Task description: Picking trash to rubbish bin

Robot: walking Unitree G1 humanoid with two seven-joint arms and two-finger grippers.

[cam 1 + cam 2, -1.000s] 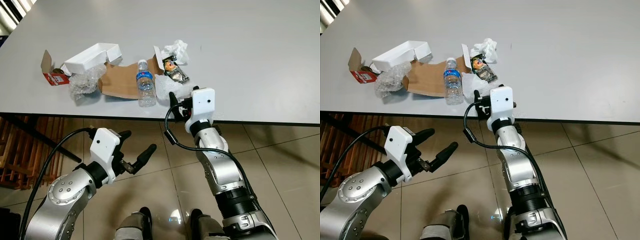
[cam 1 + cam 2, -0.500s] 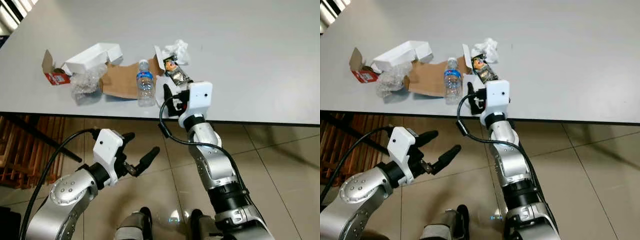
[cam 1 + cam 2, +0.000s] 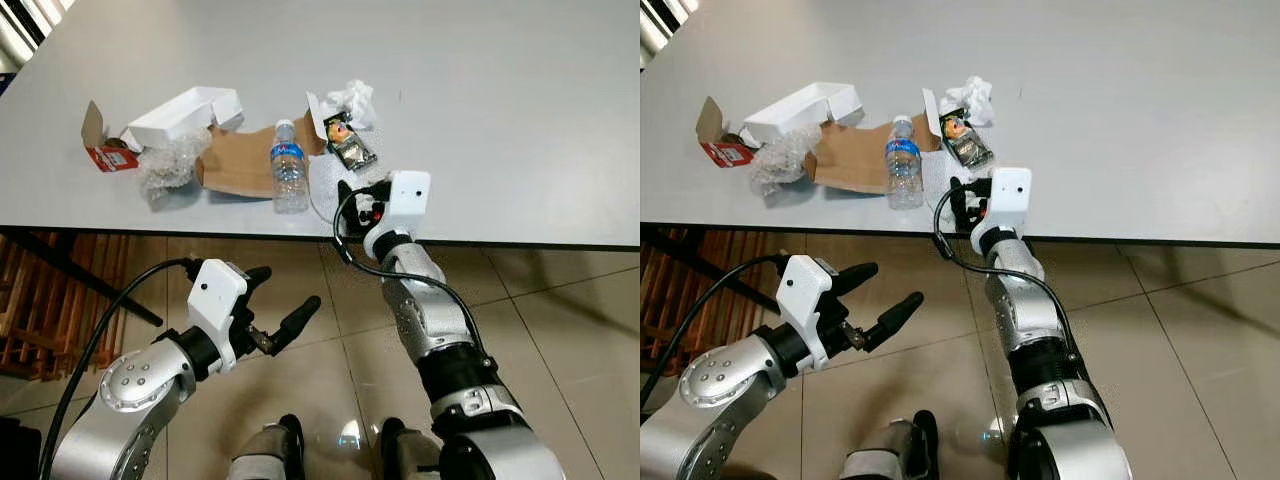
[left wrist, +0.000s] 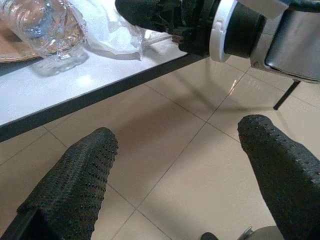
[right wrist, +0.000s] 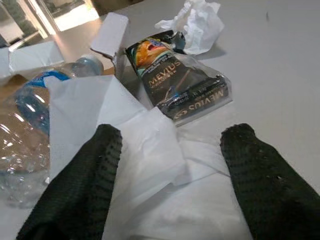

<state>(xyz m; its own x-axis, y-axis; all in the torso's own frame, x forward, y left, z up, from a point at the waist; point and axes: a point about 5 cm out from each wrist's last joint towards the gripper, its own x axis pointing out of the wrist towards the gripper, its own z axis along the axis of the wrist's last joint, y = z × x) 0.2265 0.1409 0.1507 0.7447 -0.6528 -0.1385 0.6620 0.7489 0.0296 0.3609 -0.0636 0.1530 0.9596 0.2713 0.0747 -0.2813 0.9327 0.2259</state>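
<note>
Grey table (image 3: 520, 110) bearing a cluster of trash near its front edge: an open white box (image 3: 185, 115), its interior not discernible; a small red carton (image 3: 105, 155) with raised flap; crumpled clear plastic (image 3: 170, 165); flat brown cardboard (image 3: 240, 165); a clear water bottle (image 3: 290, 170) lying on its side; a dark cigarette wrapper (image 5: 180, 82); and white tissue (image 5: 145, 150). The right claw (image 5: 170, 165) rests over the tissue at the table edge, fingers spread wide, gripping nothing; compared with half a second earlier, its wrist has shifted slightly rightward. The left claw (image 3: 275, 305) hangs in front of the table over the tiled floor (image 3: 560, 320), wide open and empty, position unchanged.
</note>
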